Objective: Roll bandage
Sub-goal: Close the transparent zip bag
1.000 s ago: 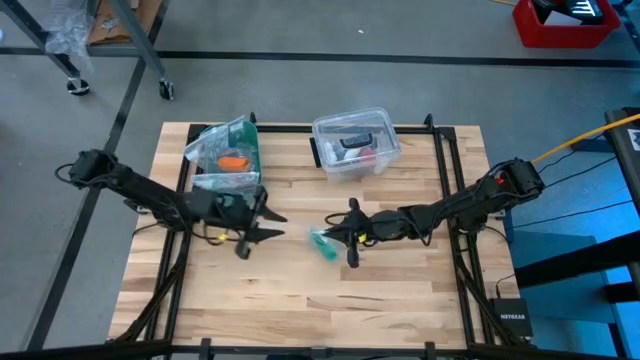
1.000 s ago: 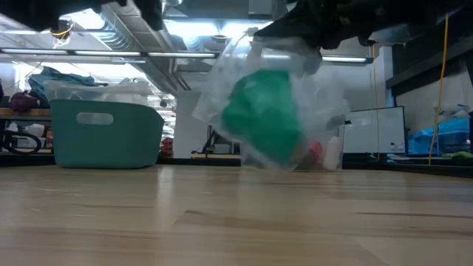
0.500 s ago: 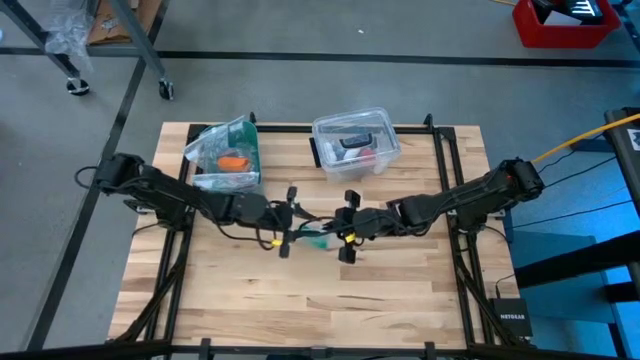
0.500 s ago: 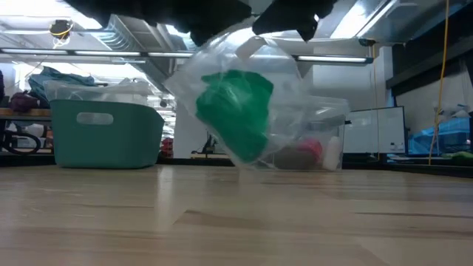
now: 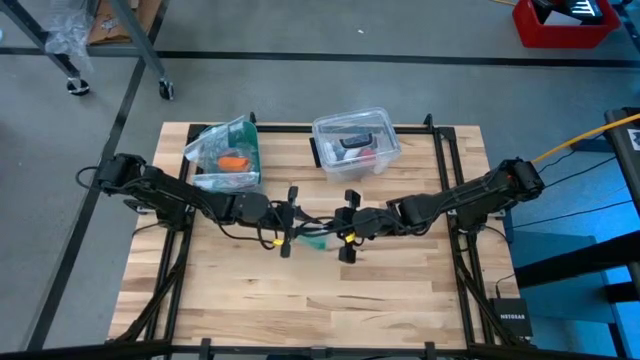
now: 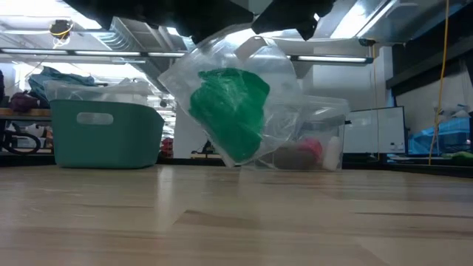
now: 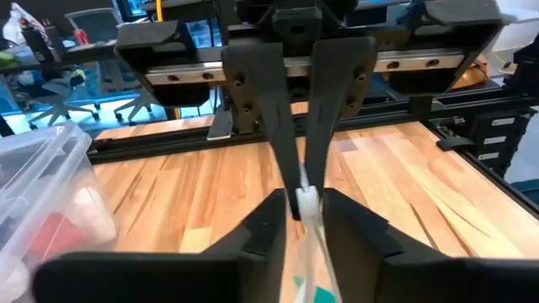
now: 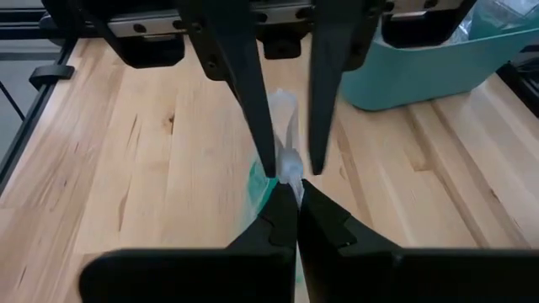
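The teal-green bandage [image 6: 229,111] sits bunched inside a clear plastic bag [image 6: 284,81] that hangs above the table's middle [image 5: 318,240]. My right gripper [image 8: 290,195] is shut on the bag's top edge, coming in from the table's right [image 5: 338,233]. My left gripper [image 7: 305,215] faces it from the left [image 5: 297,230]. It is open a little, with one finger on either side of the same top edge. I cannot tell whether those fingers touch the plastic. My right gripper pinches the bag's bunched top edge [image 8: 288,164] between its two fingers. The fingers slant downward and come from the table's right. The bag hangs below them, tilted and clear of the table, with the bandage in its lower part.
A bin holding an orange item and clear plastic [image 5: 228,155] stands at the far left of the table. A clear lidded box [image 5: 355,143] stands at the far middle. Bare wood lies along the near side [image 5: 320,300].
My left gripper has gone toward the table's right, up to the bag, and its fingers now stand around the bag's top edge. The bag, still hanging from my right gripper, has swung and tilted, and one upper corner is now drawn outward.
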Controlling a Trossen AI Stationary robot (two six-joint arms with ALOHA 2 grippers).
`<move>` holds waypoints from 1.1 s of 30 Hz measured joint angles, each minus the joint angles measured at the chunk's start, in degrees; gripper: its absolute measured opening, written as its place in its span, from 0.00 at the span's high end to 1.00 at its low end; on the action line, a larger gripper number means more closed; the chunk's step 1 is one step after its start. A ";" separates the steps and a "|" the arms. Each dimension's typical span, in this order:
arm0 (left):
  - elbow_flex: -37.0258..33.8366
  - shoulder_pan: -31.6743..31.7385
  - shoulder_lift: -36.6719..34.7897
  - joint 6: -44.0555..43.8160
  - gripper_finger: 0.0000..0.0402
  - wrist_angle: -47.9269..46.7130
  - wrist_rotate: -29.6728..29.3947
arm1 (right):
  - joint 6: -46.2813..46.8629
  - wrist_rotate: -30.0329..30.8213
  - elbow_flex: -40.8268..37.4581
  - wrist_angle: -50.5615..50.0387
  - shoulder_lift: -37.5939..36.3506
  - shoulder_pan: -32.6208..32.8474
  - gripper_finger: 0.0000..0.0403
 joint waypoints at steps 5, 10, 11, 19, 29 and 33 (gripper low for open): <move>0.00 0.05 -0.02 0.05 0.92 -0.12 0.06 | 0.00 0.02 0.00 0.07 0.00 0.00 0.99; 0.00 0.05 -0.04 -0.90 0.98 -0.39 0.07 | 0.00 -0.02 0.00 -0.06 0.00 0.00 0.99; 0.00 0.05 -0.08 -1.36 0.98 -0.60 0.07 | 0.00 -0.02 0.00 -0.06 0.00 0.00 0.99; 0.22 -0.08 -1.63 -3.28 0.99 -6.04 0.07 | 0.37 -0.96 0.00 0.24 0.15 -0.04 0.99; 0.15 -0.88 -5.27 -5.35 0.99 -15.86 -0.06 | 0.44 -1.03 0.00 -0.02 0.15 -0.02 0.99; 0.07 -1.55 -8.26 -5.81 1.00 -22.88 -0.17 | 0.46 -1.11 0.00 0.00 0.13 0.00 0.99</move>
